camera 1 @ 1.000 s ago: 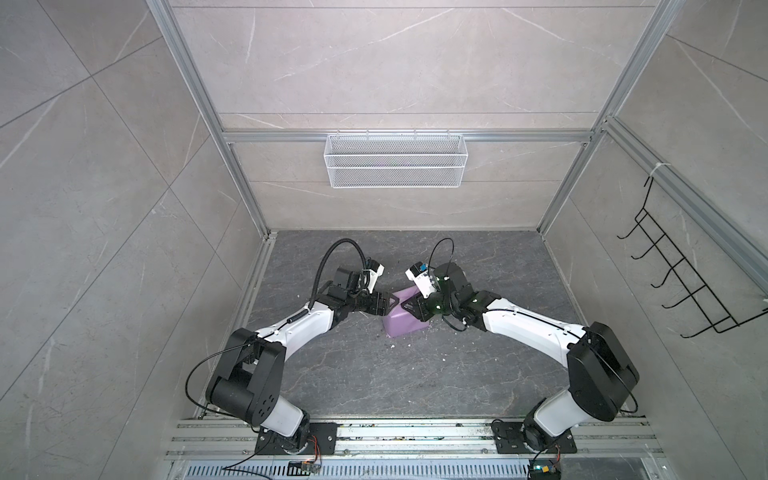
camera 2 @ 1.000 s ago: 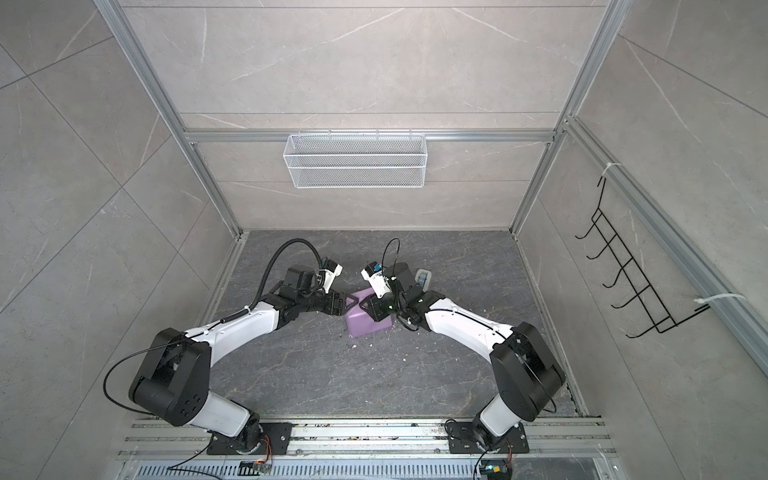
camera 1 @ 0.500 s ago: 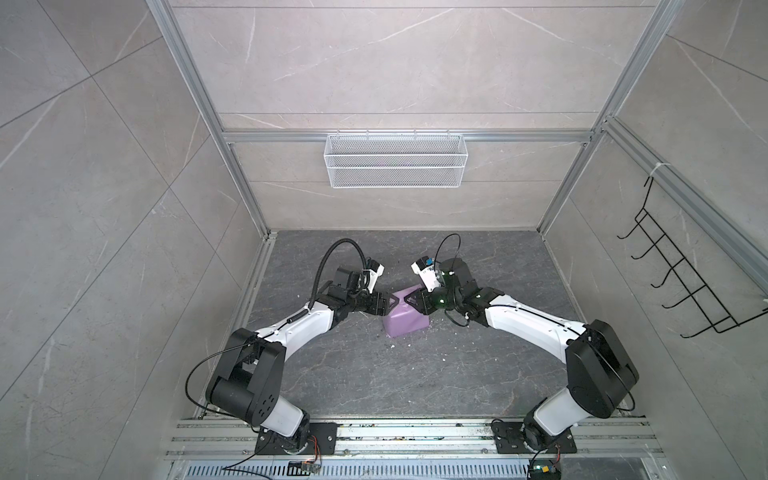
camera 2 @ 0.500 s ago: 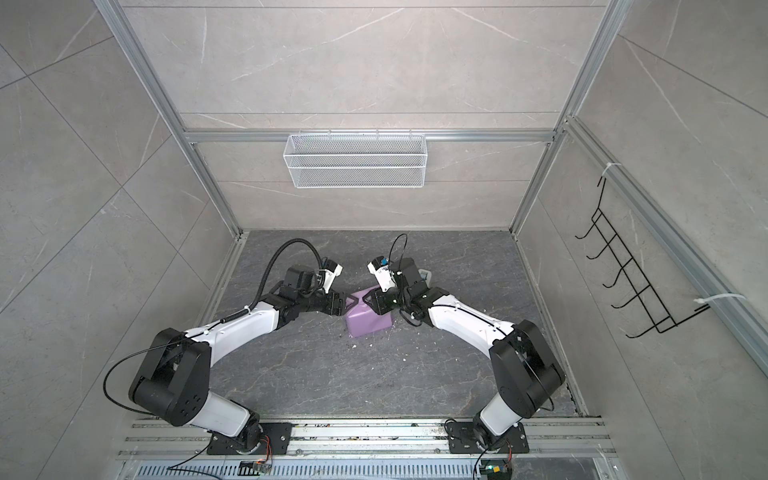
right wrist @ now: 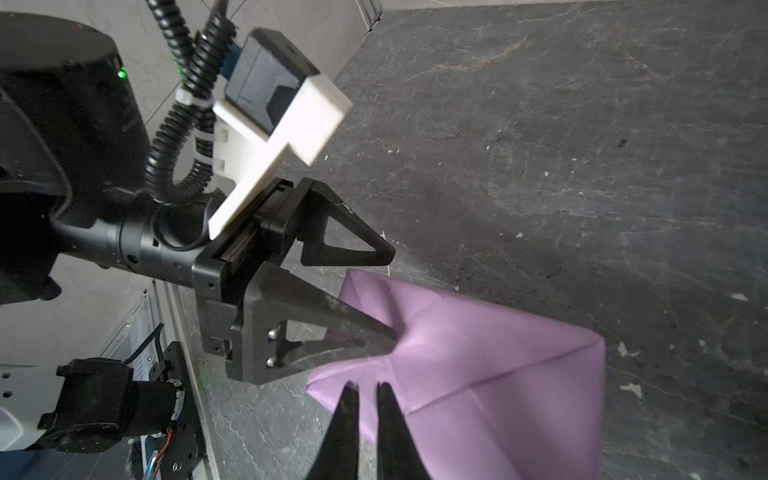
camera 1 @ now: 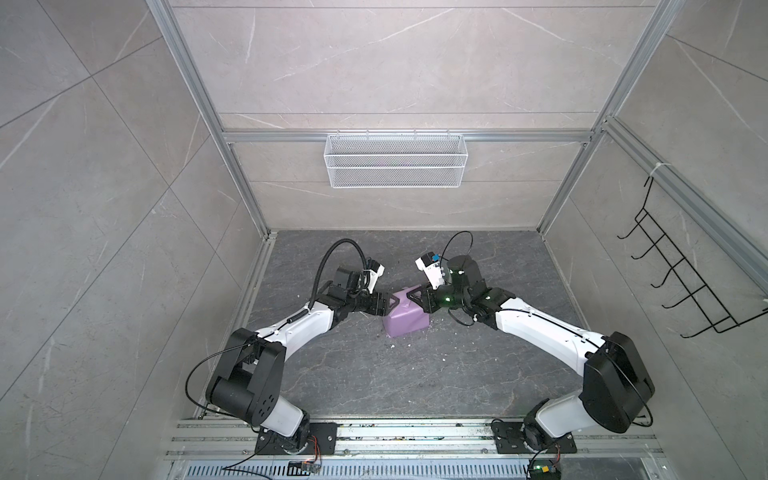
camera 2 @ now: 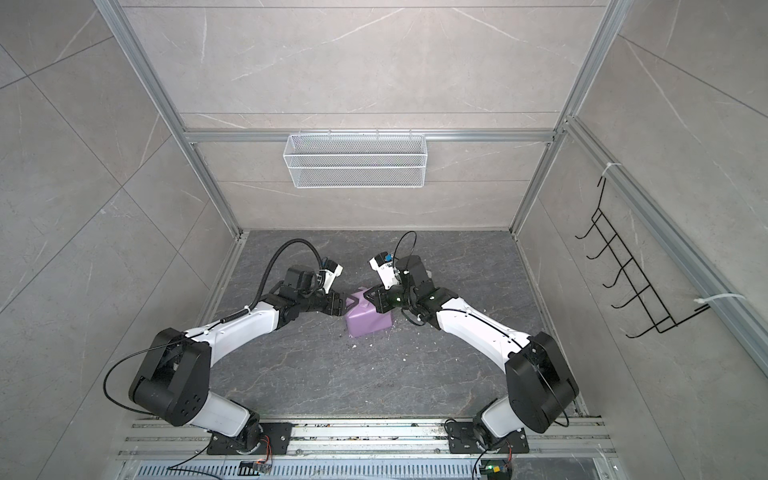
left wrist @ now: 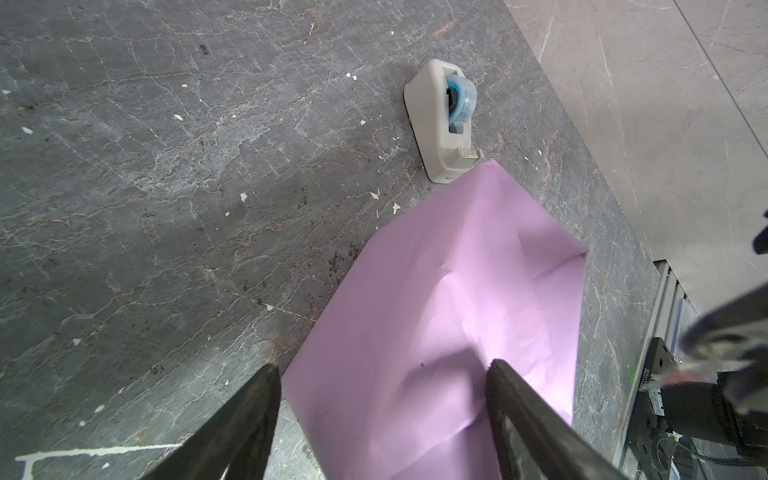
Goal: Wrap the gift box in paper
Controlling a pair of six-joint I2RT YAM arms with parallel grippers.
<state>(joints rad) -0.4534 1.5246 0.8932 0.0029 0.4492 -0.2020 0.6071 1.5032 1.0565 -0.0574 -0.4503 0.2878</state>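
The paper (camera 1: 405, 319) (camera 2: 368, 318) lies folded into a lilac parcel mid-floor, creased in the left wrist view (left wrist: 457, 311) and the right wrist view (right wrist: 478, 365). The gift box is hidden under it. My left gripper (camera 1: 381, 305) (camera 2: 338, 307) (left wrist: 382, 370) (right wrist: 390, 295) is open at the parcel's left end, with one finger (right wrist: 357, 332) resting on the paper. From the right, my right gripper (camera 1: 412, 296) (camera 2: 370, 297) (right wrist: 365, 386) comes in over the parcel's top edge. It is shut, with only a sliver between its tips, and I see nothing pinched there.
A grey-white tape dispenser (left wrist: 442, 124) with a blue roll stands just past the paper's far corner. A white wire basket (camera 1: 395, 160) hangs on the back wall and a black hook rack (camera 1: 685, 282) on the right wall. Small white scraps (camera 1: 409, 345) dot the dark floor.
My right gripper's jaws have closed and its wrist has risen a little over the parcel. The left arm and the paper have stayed put.
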